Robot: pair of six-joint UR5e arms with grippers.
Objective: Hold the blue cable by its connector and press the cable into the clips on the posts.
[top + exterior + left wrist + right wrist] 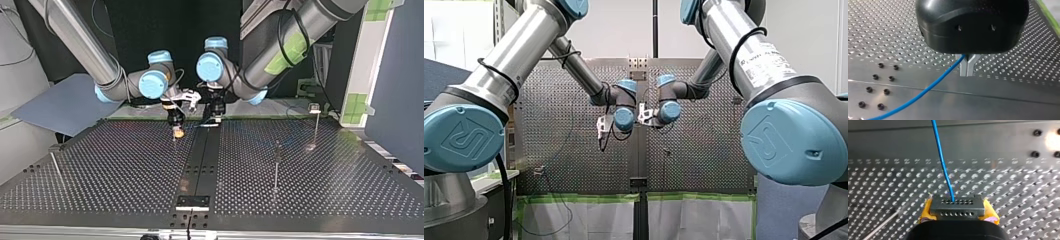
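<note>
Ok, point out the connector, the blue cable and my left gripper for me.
connector (957, 207), right wrist view, on its dark face with the holes.
blue cable (942, 161), right wrist view, mid-run ahead of the connector.
left gripper (966, 72), left wrist view, between its metal fingertips.

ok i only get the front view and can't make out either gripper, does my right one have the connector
Observer: Yes. The right wrist view shows your right gripper shut on the connector, between its yellow pads.
Operator: and the cable
Observer: The blue cable leaves the connector's upper row of holes and runs ahead over the table.
Operator: left gripper
Observer: The left wrist view shows your left gripper shut on the blue cable, which enters near the base of its metal fingers.
</note>
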